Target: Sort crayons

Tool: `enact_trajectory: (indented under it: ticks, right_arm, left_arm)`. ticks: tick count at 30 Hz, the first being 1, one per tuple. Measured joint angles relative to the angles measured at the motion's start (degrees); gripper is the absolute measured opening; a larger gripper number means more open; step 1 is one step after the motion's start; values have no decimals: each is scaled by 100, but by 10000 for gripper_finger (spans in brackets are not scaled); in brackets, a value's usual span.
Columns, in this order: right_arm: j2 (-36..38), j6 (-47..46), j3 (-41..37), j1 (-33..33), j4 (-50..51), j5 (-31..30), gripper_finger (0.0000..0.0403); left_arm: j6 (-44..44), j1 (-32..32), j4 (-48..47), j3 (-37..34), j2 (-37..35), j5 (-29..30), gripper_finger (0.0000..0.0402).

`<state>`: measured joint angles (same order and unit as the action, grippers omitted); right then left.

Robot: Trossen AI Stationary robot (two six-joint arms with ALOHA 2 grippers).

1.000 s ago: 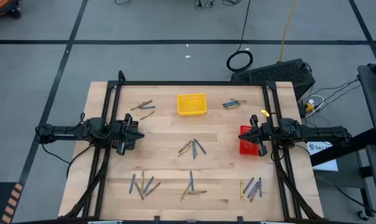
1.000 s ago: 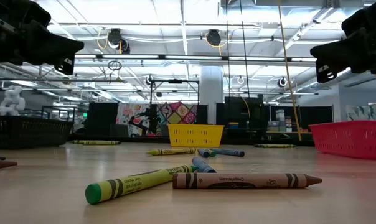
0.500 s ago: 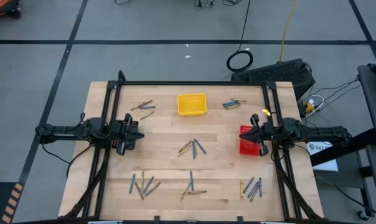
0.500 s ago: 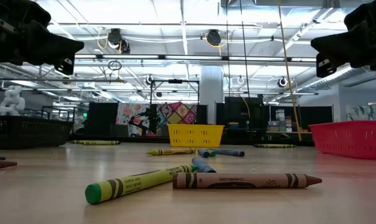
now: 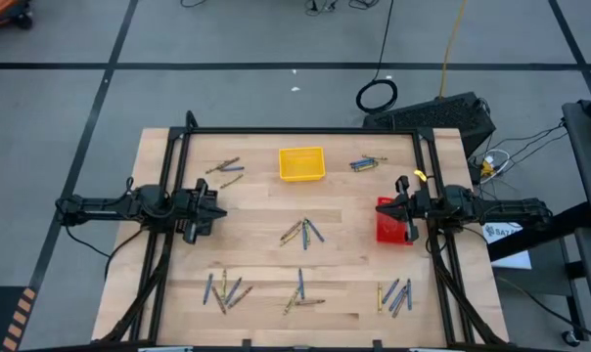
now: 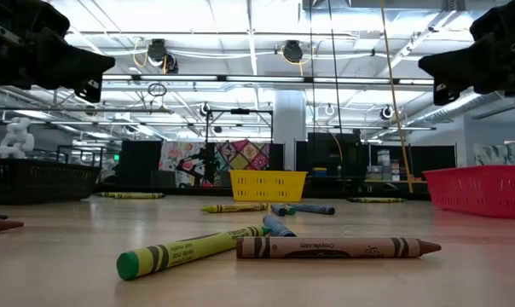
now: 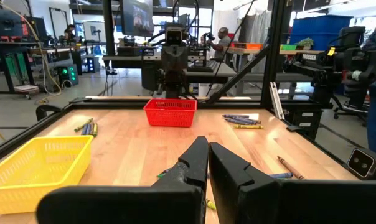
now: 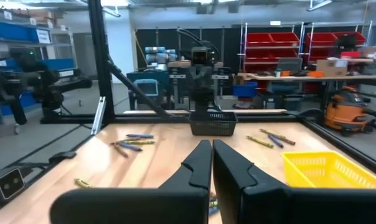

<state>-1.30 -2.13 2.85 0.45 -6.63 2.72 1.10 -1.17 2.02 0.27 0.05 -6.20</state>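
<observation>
Crayons lie flat on the wooden table in several small heaps: centre (image 5: 302, 232), far left (image 5: 224, 171), far right (image 5: 367, 162), and three along the near edge (image 5: 224, 290), (image 5: 300, 293), (image 5: 395, 293). In the low view a yellow-green crayon (image 6: 189, 250) and a brown crayon (image 6: 334, 247) lie closest. My left gripper (image 5: 220, 209) hangs shut above the table's left side, pointing level toward the centre. My right gripper (image 5: 393, 207) hangs shut above the red tray (image 5: 386, 232), facing it. Both are clear of the crayons and hold nothing (image 7: 208, 152) (image 8: 211, 149).
A yellow tray (image 5: 302, 163) stands at the far middle. The red tray stands at the right, under my right gripper. A black tray (image 8: 213, 126) stands at the left, below my left arm. A dark frame (image 5: 295, 131) runs round the table's far and side edges.
My right gripper has tipped its fingertips a little upward and rolled slightly while staying over the red tray. It stays shut. The crayons and trays have not moved.
</observation>
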Motion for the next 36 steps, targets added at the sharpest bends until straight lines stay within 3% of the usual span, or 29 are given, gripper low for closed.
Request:
enact_trajectory:
  ticks: [14,21,23,36]
  right_arm:
    - [0,90,4,0,0,-1,2]
    - [0,-542,7,0,26,-1020,2]
    - [0,-563,7,0,70,-1050,3]
    - [-4,-555,20,0,479,-1029,51]
  left_arm:
    - [-2,1,0,-2,-2,1,19]
    - [-1,2,0,-1,0,2,19]
    - [-2,0,0,-2,0,2,19]
    - [-2,0,0,0,-2,2,19]
